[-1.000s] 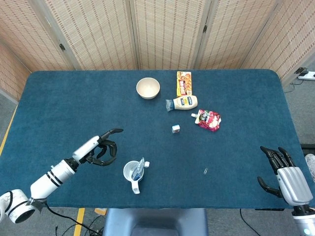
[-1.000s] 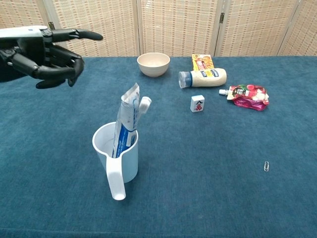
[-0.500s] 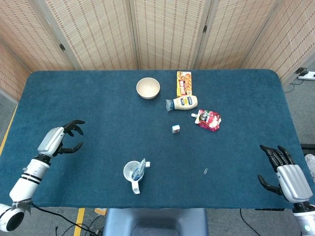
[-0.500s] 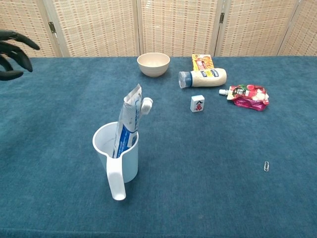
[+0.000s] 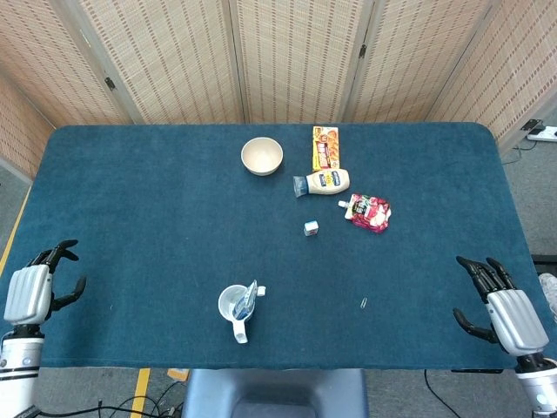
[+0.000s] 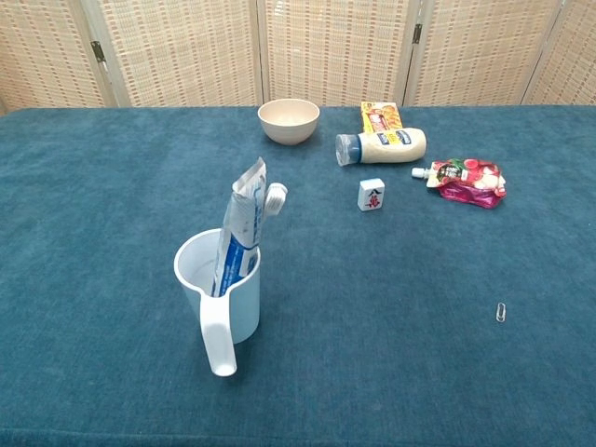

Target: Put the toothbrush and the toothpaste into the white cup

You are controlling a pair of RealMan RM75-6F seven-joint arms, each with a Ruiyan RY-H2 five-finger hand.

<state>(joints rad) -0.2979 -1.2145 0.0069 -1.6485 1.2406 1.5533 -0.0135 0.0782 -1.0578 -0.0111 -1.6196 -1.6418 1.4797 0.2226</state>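
The white cup (image 6: 222, 298) (image 5: 234, 306) stands near the table's front edge, handle toward me. A blue-and-white toothpaste tube (image 6: 238, 227) and a toothbrush with a white head (image 6: 275, 196) stand upright inside it, leaning to the right. In the head view my left hand (image 5: 33, 290) hangs at the table's front left edge, empty, fingers apart. My right hand (image 5: 503, 307) sits at the front right edge, also empty with fingers spread. Neither hand shows in the chest view.
At the back stand a beige bowl (image 6: 289, 120), an orange packet (image 6: 381, 117) and a lying mayonnaise bottle (image 6: 384, 146). A red pouch (image 6: 466, 179), a small white tile (image 6: 371, 194) and a paper clip (image 6: 502, 312) lie to the right.
My left hand has drawn back from beside the cup to the table's front left edge and left the chest view. The cup's contents stay put; the right hand barely moved.
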